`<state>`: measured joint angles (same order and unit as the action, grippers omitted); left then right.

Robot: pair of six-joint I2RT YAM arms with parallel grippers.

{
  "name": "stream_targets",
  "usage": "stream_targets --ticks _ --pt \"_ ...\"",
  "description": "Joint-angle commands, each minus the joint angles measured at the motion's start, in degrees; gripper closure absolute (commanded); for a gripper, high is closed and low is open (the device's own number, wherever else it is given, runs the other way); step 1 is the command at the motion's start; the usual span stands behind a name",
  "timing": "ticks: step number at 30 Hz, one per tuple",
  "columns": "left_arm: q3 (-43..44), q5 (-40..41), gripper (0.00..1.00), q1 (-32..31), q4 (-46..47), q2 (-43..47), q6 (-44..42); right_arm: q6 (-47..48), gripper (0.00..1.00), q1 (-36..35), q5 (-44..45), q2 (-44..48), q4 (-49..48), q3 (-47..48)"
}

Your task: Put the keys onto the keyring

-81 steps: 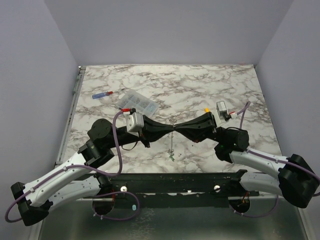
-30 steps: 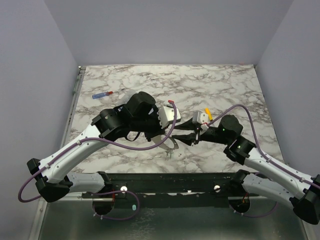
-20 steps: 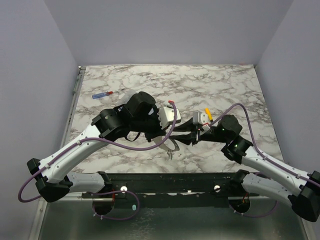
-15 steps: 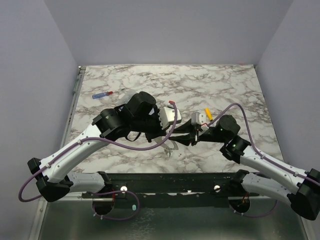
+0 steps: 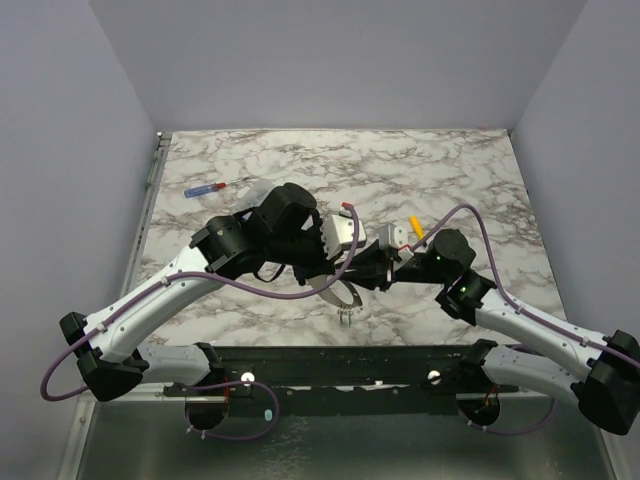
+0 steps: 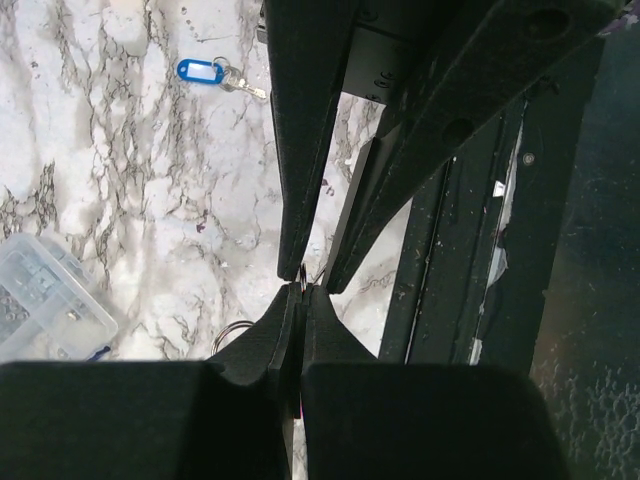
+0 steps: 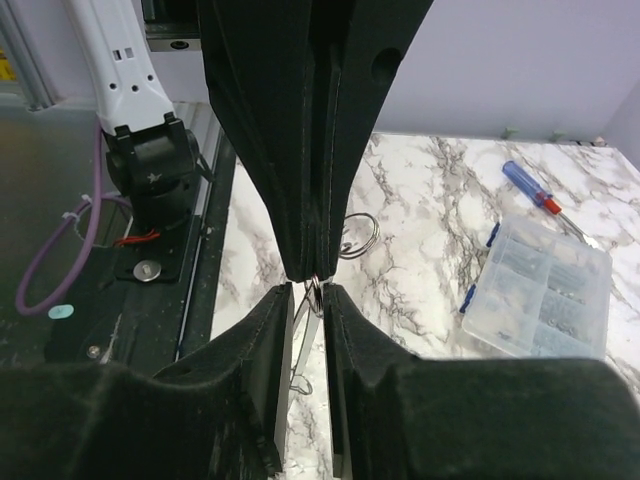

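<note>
Keyring (image 5: 338,294) sits where the two arms meet, over the middle of the worktop (image 5: 400,170), its thin wire pinched in the fully closed left fingers (image 6: 262,345). The right fingers (image 7: 262,340) stand a narrow gap apart around that wire, not visibly gripping. The step in hand looks like passing the ring from the left gripper to the right. Next, the blue-tagged key (image 6: 197,70), lying well apart, needs fetching and threading.

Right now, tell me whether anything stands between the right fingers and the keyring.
Nothing visible does. The left fingers are shut on the wire of the keyring. The right fingers meet them tip to tip, one on each side of that wire, with only a narrow gap of air between.
</note>
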<state>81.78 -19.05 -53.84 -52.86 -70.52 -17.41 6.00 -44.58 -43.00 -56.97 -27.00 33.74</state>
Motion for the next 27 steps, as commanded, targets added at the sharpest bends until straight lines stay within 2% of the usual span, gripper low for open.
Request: stream_targets --ticks 1,9,14,15,17,19,20,22,27 --pt "1.1 -2.0 1.00 -0.2 0.2 -0.3 -0.2 -0.4 0.77 -0.3 -1.6 -0.4 -1.8 -0.4" --pt "1.3 -3.0 1.00 -0.1 0.1 -0.4 -0.3 -0.4 0.99 -0.3 -1.4 -1.2 -1.9 -0.5" --pt "1.3 -3.5 0.98 -0.2 1.2 0.3 0.8 -1.5 0.99 -0.3 0.9 0.1 -5.2 -2.3" --pt "1.2 -3.7 0.91 -0.2 1.7 0.6 1.1 -1.9 0.99 -0.3 1.5 0.5 -6.1 -2.8" --pt "1.0 -3.8 0.63 -0.1 2.7 1.7 1.9 -2.6 0.99 -0.3 2.3 1.2 -7.9 -3.6" --pt "0.5 -3.7 0.47 -0.1 4.2 2.9 2.6 -4.0 0.99 -0.3 3.2 2.1 -11.2 -5.0" --pt "0.1 -3.6 0.41 -0.2 5.2 3.7 2.8 -4.9 0.99 -0.3 4.0 2.5 -13.2 -5.8" --pt "-1.1 -3.2 0.35 -0.2 7.6 5.7 3.6 -7.9 0.99 -0.3 6.1 3.4 -18.8 -7.9" --pt "-6.6 -3.4 0.35 -0.2 16.1 13.0 4.6 -18.4 0.99 -0.3 10.1 3.8 -39.7 -13.8"
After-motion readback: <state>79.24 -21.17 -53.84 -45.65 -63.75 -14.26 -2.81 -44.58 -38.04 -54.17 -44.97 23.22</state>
